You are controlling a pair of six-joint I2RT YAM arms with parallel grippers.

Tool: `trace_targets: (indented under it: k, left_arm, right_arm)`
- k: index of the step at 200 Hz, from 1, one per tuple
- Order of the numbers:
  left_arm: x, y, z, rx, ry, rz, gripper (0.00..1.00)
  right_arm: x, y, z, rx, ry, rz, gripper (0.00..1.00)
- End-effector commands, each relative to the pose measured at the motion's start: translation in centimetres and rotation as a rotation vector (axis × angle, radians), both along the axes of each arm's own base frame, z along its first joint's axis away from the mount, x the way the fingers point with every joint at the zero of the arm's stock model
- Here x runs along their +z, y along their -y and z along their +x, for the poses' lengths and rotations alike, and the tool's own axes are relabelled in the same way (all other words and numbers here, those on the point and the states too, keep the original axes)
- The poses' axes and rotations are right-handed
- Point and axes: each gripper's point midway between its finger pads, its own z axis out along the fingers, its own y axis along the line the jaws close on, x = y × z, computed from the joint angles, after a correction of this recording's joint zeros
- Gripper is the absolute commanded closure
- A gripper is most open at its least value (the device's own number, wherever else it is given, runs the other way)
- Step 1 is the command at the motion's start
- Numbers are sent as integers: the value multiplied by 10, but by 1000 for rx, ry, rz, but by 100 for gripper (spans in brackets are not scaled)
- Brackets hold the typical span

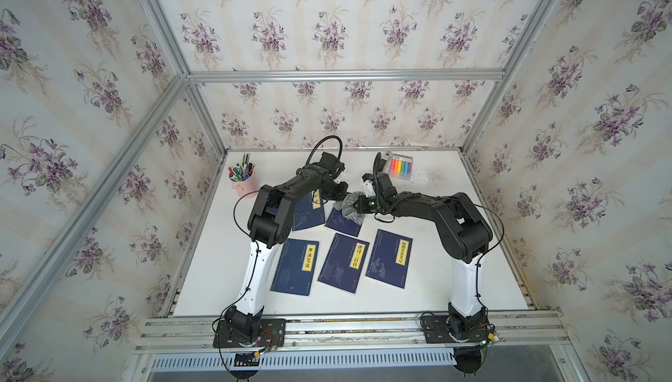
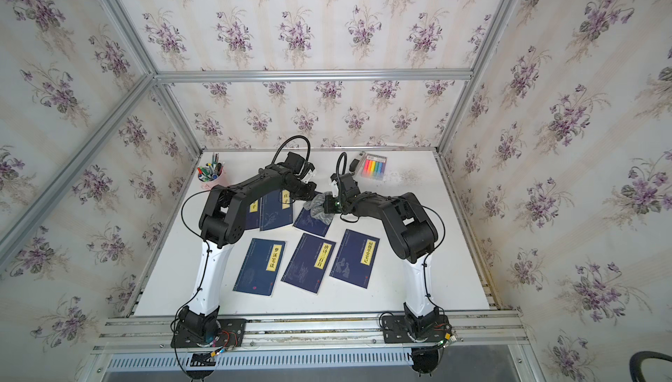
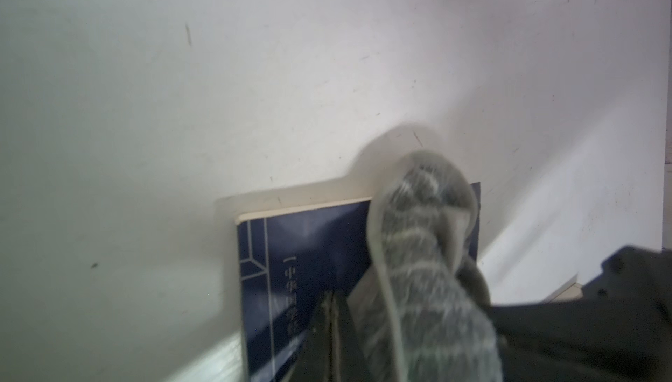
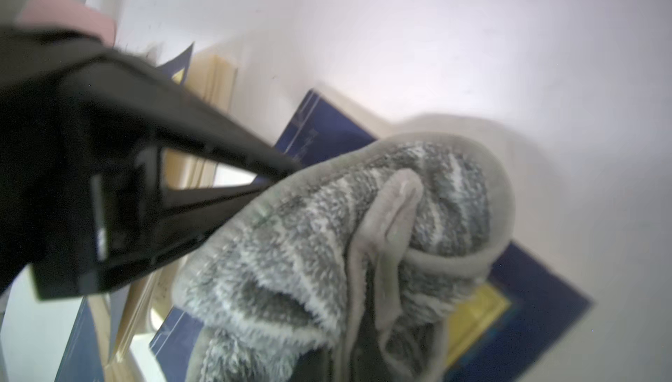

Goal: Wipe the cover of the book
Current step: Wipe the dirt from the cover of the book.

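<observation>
Book point(image 1: 342, 225): in both top views I see it flat on the table point(image 1: 436, 271), mid-rear, between the arms, with other blue books point(image 1: 343, 267) nearby.
Cloth point(image 1: 348, 207): grey, bunched on the book's far end.
Right gripper point(image 1: 359, 210): jaws clamped on the cloth.
Left gripper point(image 1: 341, 195): jaws closed, empty, at the book's far corner.
Left wrist view: I see closed fingers point(image 3: 319, 340) over the blue cover, cloth point(image 3: 418, 253) just beside.
Right wrist view: cloth point(image 4: 327, 234) overlaps the yellow title label point(image 4: 476, 318); left gripper tip meets the cloth's edge.
</observation>
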Motion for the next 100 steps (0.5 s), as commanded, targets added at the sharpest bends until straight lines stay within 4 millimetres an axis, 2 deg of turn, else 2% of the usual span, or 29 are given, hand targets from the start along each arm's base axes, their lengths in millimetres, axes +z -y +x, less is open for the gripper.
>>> trace_targets:
  k: [1, 22, 47, 86, 89, 100]
  left_arm:
    - [-34, -31, -18, 39, -87, 172, 100]
    - [-34, -32, -18, 39, -88, 172, 100]
    - [-34, -31, -18, 39, -87, 172, 100]
    - [-34, -31, -18, 39, -88, 172, 100]
    - [-34, -31, -18, 39, -88, 172, 100]
    - [-34, -31, -18, 37, -87, 171, 100]
  right_arm:
    - [-33, 43, -3, -112, -84, -187, 100]
    - [-32, 46, 3, -117, -77, -196, 100]
    - [-30, 35, -4, -71, -94, -152, 100]
    - [-35, 2, -44, 78, -124, -125, 100]
    - [-36, -13, -56, 119, -126, -125, 100]
    - [-38, -25, -71, 160, -135, -118, 100]
